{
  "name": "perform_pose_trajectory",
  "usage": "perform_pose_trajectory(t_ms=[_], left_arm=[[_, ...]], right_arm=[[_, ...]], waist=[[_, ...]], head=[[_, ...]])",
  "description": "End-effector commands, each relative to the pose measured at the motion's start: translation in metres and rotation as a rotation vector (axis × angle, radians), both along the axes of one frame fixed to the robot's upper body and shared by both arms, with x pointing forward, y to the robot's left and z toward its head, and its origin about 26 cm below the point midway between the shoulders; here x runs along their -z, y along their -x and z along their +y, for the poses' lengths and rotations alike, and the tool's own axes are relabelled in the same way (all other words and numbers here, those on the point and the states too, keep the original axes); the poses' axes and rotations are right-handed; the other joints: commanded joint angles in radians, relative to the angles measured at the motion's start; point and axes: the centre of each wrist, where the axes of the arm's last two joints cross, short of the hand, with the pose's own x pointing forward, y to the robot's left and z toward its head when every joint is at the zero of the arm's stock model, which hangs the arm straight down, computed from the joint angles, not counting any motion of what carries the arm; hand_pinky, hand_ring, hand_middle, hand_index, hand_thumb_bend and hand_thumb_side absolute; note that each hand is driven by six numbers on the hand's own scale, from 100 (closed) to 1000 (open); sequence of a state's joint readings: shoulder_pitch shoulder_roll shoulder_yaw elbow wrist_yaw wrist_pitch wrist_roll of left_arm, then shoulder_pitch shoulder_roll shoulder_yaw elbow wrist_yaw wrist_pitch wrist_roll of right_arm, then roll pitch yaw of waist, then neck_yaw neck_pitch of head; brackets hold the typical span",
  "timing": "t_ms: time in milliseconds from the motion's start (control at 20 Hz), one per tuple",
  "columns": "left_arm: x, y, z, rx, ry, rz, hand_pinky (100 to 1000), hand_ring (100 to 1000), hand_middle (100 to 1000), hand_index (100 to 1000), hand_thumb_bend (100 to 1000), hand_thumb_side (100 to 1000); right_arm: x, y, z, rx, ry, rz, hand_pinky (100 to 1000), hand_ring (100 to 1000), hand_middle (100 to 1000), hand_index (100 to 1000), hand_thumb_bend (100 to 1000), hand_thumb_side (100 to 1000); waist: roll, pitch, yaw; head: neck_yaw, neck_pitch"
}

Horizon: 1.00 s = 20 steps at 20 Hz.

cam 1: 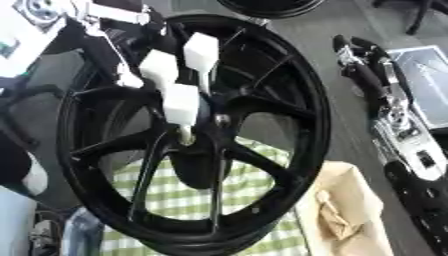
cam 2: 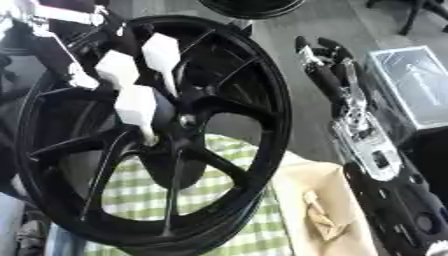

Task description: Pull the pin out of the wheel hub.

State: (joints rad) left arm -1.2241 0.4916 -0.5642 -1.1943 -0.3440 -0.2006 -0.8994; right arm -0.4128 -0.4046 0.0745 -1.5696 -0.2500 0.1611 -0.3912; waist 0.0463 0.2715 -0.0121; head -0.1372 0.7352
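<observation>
- Left hand [cam 1: 179, 87] comes in from the upper left, its dark fingers at the wheel's upper-left part; the lowest white block at the hub is the head of a small pale peg-like thing, probably the pin [cam 1: 185, 135]. Fingers look curled toward it, but they do not reach it yet.
- Right hand [cam 2: 328, 65] hangs idle at the right side, well apart from the wheel, fingers straight and relaxed, holding nothing.
- Progress, judged: pin still appears seated at the hub [cam 1: 210, 125], so the pull is not yet done. Left: make the pinch, draw the pin straight out along its axis, clear the spokes.
- Wheel [cam 1: 306, 100]: big black rim, glossy, hard metal look, thin spokes radiating from a small central hub, open gaps between spokes. It stands tilted and fills most of both views.
- Cloth [cam 1: 175, 200] under and behind the wheel: green-and-white check, soft, flat, seen through the spoke gaps.
- Box [cam 1: 350, 200] at lower right, just beside the rim: tan, matte, cardboard-like, with small pale pieces inside that I cannot make out.
- Case [cam 2: 411, 85] at far right: grey, shiny, boxy.
- Pin: small, pale, slim; details too small to tell.
</observation>
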Motion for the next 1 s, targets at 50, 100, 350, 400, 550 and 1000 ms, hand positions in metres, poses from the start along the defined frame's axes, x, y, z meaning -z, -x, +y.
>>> perform_pose_trajectory(t_ms=[50, 100, 350, 400, 550, 1000], left_arm=[[-0.0124, 0.0015, 0.0030, 0.002, 0.010, -0.018, 858, 834, 779, 774, 357, 231], [-0.0124, 0.0015, 0.0030, 0.002, 0.011, -0.018, 858, 834, 779, 774, 357, 231], [-0.0101, 0.0004, 0.0020, -0.004, 0.011, -0.015, 850, 820, 756, 710, 296, 192], [-0.0102, 0.0003, 0.0018, -0.003, 0.012, -0.015, 846, 815, 747, 690, 261, 185], [-0.0111, 0.0004, 0.0017, -0.003, 0.024, -0.010, 840, 804, 726, 631, 182, 165], [-0.0198, 0.0026, 0.0056, -0.016, 0.067, 0.004, 817, 753, 627, 363, 100, 100]], right_arm=[[-0.0082, -0.0012, -0.0017, 0.000, 0.012, -0.027, 790, 757, 743, 860, 395, 512], [-0.0082, -0.0013, -0.0017, 0.000, 0.012, -0.027, 790, 757, 743, 860, 395, 512], [-0.0082, -0.0016, -0.0011, -0.001, 0.010, -0.027, 790, 757, 743, 860, 393, 514], [-0.0081, -0.0017, -0.0011, -0.001, 0.010, -0.027, 790, 757, 742, 860, 393, 514], [-0.0077, -0.0019, -0.0008, -0.003, 0.010, -0.025, 790, 758, 743, 861, 393, 515], [-0.0066, -0.0022, -0.0011, 0.001, 0.011, -0.019, 791, 758, 742, 861, 391, 517]], waist=[[-0.003, -0.014, -0.002], [-0.003, -0.014, -0.003], [-0.002, -0.010, -0.007], [-0.002, -0.009, -0.007], [-0.001, -0.008, -0.008], [0.001, -0.010, -0.005]], head=[[0.003, -0.015], [0.003, -0.015], [0.004, -0.018], [0.003, -0.017], [0.003, -0.017], [0.003, -0.014]])
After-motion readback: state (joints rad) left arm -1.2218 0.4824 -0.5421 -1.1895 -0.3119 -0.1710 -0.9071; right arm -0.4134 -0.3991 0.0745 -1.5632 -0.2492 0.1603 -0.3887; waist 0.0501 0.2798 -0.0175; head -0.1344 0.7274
